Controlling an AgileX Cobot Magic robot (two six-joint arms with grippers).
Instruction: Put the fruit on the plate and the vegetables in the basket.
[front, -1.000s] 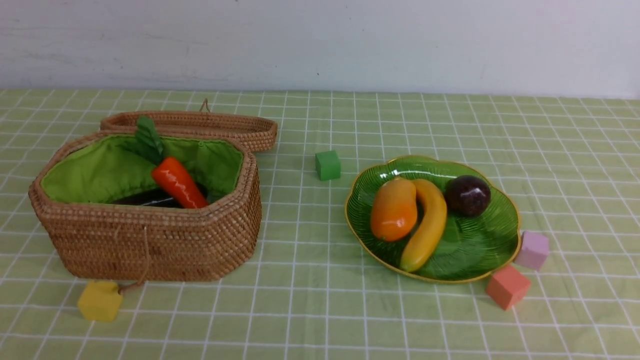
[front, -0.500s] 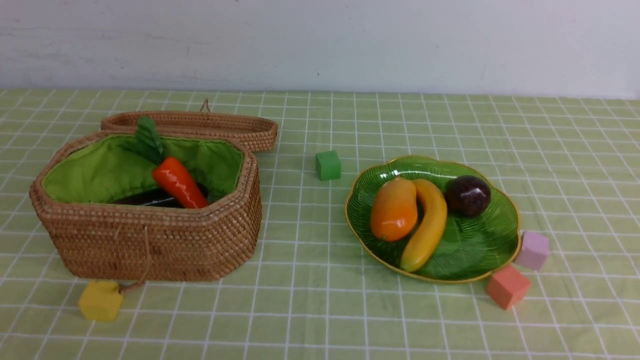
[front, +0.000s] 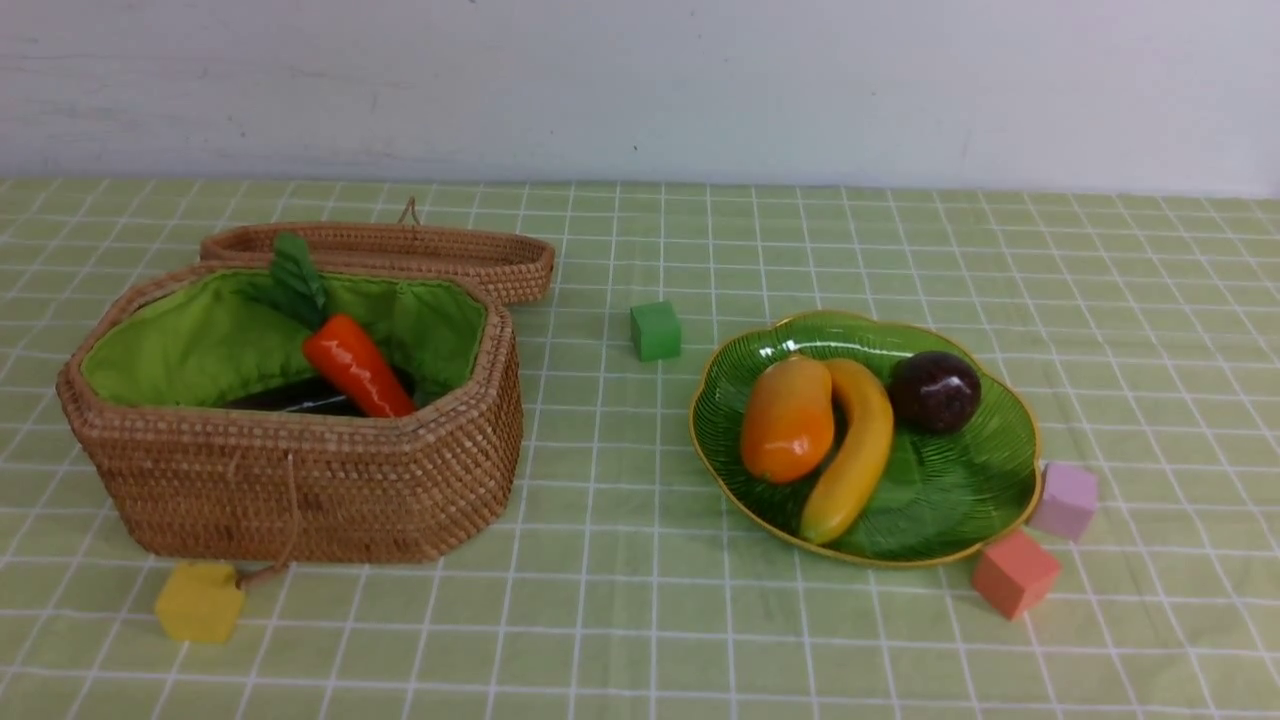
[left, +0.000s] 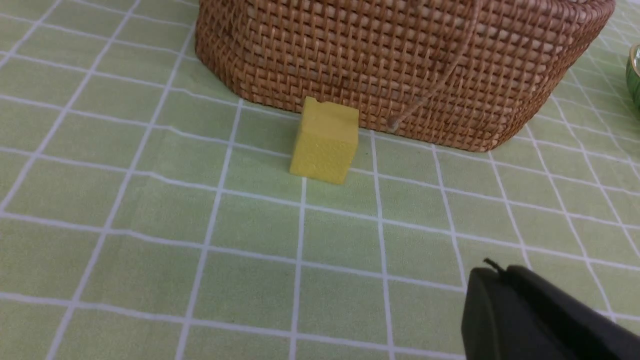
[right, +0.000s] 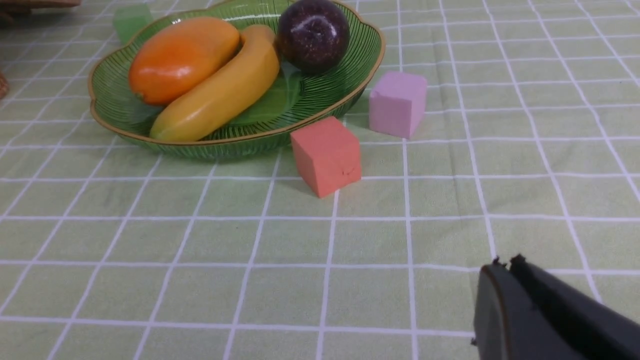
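Observation:
The green plate holds an orange mango, a yellow banana and a dark-purple mangosteen. Inside the wicker basket an orange carrot leans over a dark eggplant; other contents are hidden. Neither arm shows in the front view. My left gripper is shut and empty, low over the cloth short of the basket. My right gripper is shut and empty, short of the plate.
A yellow cube sits by the basket's front, a green cube between basket and plate, pink and coral cubes by the plate. The basket lid lies behind the basket.

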